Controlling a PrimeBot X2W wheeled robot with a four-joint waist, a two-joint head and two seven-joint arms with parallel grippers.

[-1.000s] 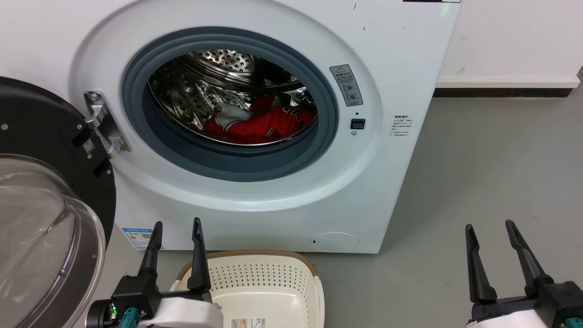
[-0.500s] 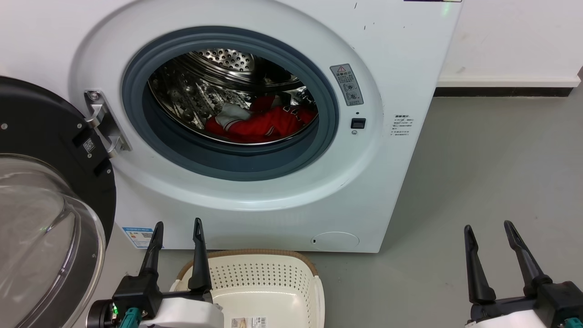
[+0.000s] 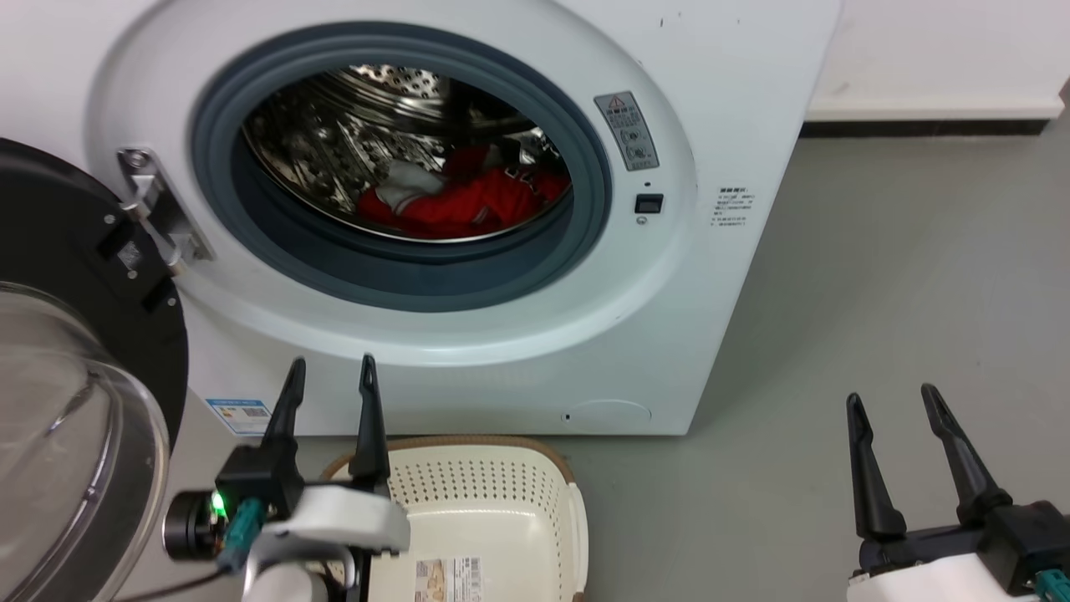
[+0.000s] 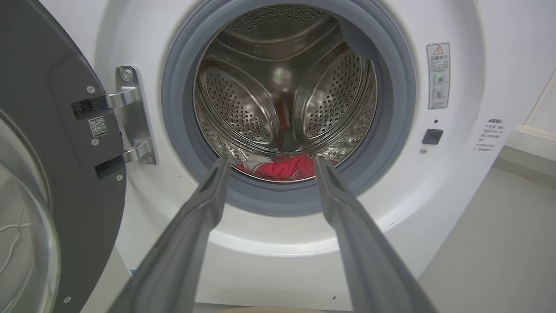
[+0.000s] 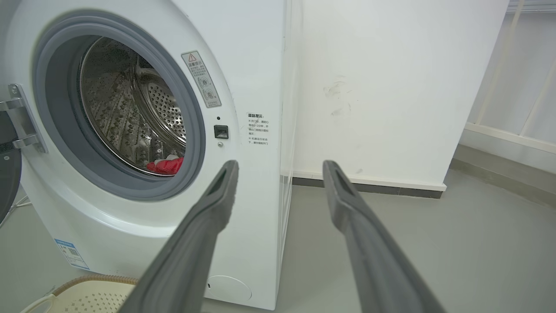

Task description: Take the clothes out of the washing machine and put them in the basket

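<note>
Crosswise — clothes (image 3: pixel 468 205) in the drum (image 3: pixel 326 155)

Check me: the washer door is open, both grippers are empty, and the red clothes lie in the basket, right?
No: the head view shows the red clothes inside the washer drum, not the basket. The door is open; the left gripper and right gripper are empty.

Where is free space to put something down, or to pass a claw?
The grey floor right of the washing machine, up to the wall, is bare. The drum opening is free above the clothes. The left is crowded: open door, left claw and basket sit close together.
</note>
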